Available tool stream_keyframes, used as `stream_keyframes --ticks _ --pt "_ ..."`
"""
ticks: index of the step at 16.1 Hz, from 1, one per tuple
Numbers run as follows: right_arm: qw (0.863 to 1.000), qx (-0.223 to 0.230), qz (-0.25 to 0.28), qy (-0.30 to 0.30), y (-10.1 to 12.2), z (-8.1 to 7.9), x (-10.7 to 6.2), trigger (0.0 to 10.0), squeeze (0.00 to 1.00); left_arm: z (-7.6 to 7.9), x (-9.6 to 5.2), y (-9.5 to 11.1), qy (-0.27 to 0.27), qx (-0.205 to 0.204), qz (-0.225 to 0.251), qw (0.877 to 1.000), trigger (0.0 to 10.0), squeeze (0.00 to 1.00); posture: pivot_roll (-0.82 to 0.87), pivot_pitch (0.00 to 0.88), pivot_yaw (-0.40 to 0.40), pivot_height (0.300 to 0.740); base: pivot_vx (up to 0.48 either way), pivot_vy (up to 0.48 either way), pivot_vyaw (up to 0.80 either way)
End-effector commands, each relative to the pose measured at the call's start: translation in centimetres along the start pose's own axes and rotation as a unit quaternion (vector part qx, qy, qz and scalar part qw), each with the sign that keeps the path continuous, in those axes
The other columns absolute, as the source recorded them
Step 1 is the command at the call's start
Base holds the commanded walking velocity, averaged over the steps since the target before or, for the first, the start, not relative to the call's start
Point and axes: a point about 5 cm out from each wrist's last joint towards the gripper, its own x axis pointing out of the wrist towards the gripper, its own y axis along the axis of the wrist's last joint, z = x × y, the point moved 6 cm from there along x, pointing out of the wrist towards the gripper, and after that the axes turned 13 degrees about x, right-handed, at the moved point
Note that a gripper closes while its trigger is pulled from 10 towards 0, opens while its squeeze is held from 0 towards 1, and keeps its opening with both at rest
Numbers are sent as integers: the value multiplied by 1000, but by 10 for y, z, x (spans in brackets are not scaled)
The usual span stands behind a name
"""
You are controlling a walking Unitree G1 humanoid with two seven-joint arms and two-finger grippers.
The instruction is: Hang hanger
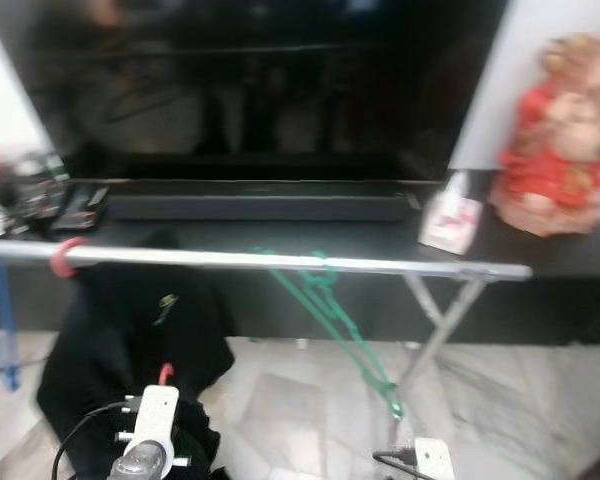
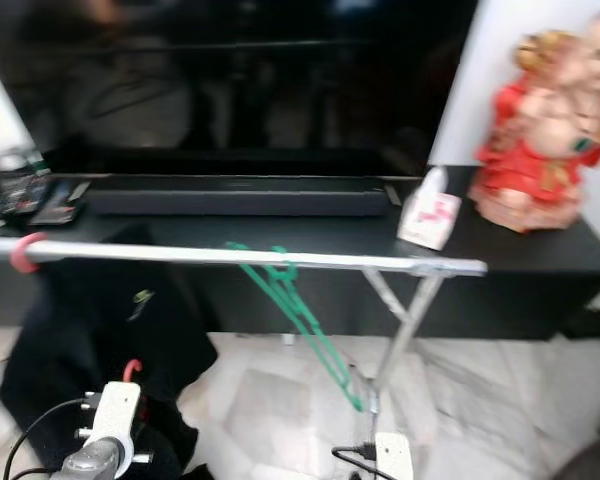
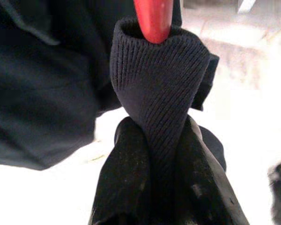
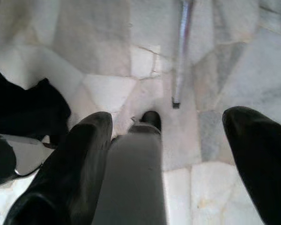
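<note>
Left wrist view | left tool (image 3: 161,164) clamps one dark garment (image 3: 154,84)

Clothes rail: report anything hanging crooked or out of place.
The green hanger hangs steeply tilted from the silver rail, its low end near the floor. The black garment sags off its red hanger, its knit cuff pinched in the left gripper.

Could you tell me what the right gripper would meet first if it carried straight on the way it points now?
Probably the marble floor: the open right gripper points down at it.
</note>
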Motion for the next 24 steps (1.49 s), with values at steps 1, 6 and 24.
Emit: stream_keyframes --ticks 1,6,24 --pt "1000 4 3 -1 2 2 0 10000 0 -4 -1 -3 11 -16 -5 1000 10000 0 -60 0 -10 740 0 0 0" --pt "1000 3 9 -1 6 5 0 10000 0 -5 -2 -9 9 1 -11 1000 10000 0 -63 0 -11 740 0 0 0" --pt "1000 2 16 9 11 -13 2 10000 0 -2 -1 -3 6 0 4 1000 10000 0 -60 0 -11 740 -309 0 0"
